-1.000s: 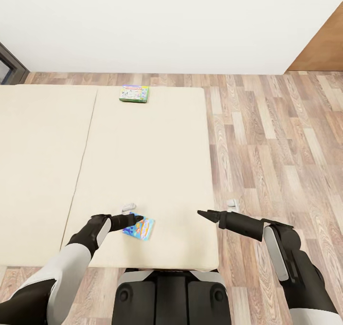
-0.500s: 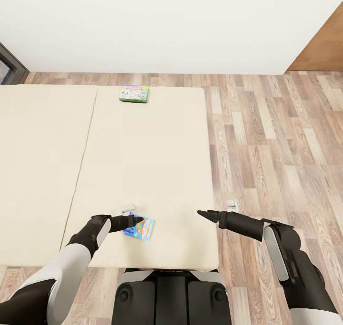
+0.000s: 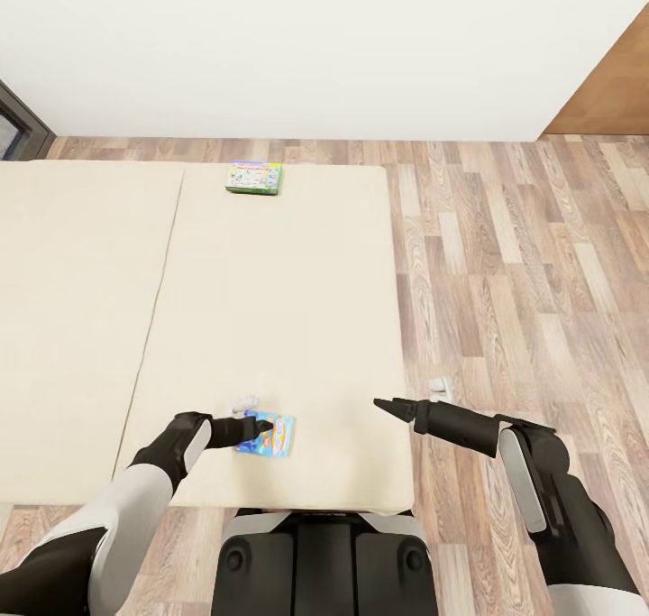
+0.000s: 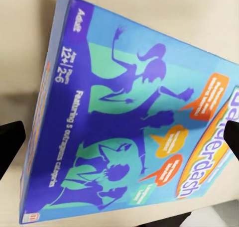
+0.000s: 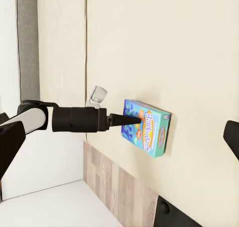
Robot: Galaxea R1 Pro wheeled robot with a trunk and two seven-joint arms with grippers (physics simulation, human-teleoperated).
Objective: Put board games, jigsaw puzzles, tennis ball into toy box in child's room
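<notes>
Beige bed (image 3: 270, 309) carries blue game (image 3: 270, 434), green game (image 3: 254, 179).

L end effector (image 3: 261, 426) open, low.

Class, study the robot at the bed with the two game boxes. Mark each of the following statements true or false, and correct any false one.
1. The blue board game lies on the bed, near its front edge. True.
2. The green-edged board game lies on the wood floor. False: it lies on the mattress, near the far edge.
3. The left gripper is over the blue board game. True.
4. The right gripper holds a tennis ball. False: it holds nothing and hangs over the mattress, apart from both boxes.
5. The two board games touch. False: they lie far apart.
</notes>
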